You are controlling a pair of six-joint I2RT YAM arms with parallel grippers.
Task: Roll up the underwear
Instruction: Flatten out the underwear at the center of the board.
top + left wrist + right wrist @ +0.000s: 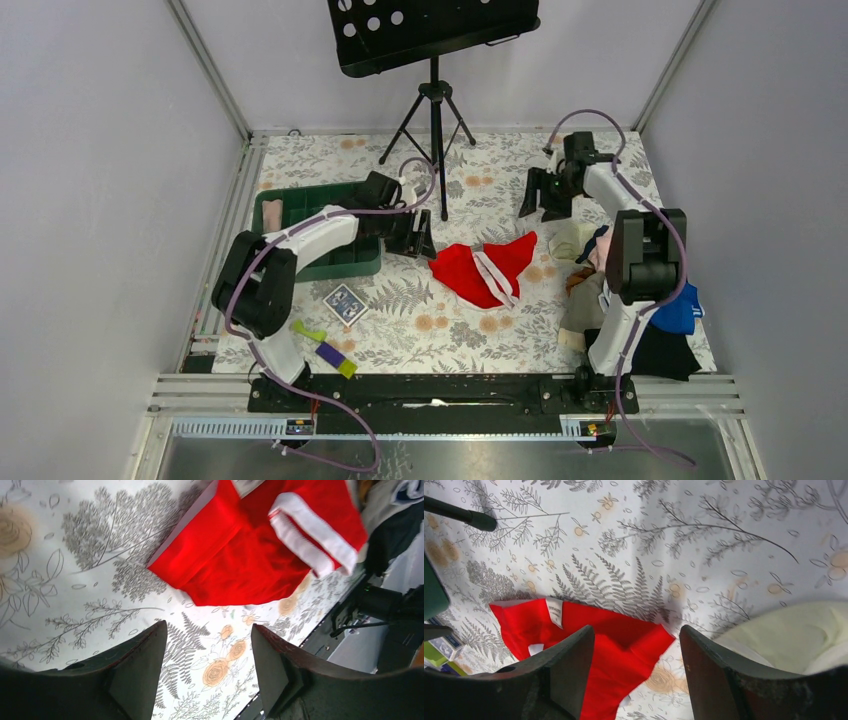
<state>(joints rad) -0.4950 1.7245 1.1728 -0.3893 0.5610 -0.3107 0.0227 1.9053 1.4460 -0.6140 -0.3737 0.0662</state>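
The red underwear [483, 270] with its white-pink waistband lies spread and partly folded on the flowered table near the middle. It shows in the left wrist view [250, 555] and the right wrist view [589, 635]. My left gripper [415, 238] is open and empty, just left of the underwear's left edge. My right gripper [543, 198] is open and empty, held above the table behind the underwear's right corner. In the wrist views the left gripper [207, 632] and right gripper [636, 632] have nothing between their jaws.
A green tray [345, 262] sits at the left. A card box [345, 303] and small green and purple pieces [325, 347] lie near front left. A pile of clothes [640, 310] fills the right side. A music stand's tripod [435, 120] stands at the back.
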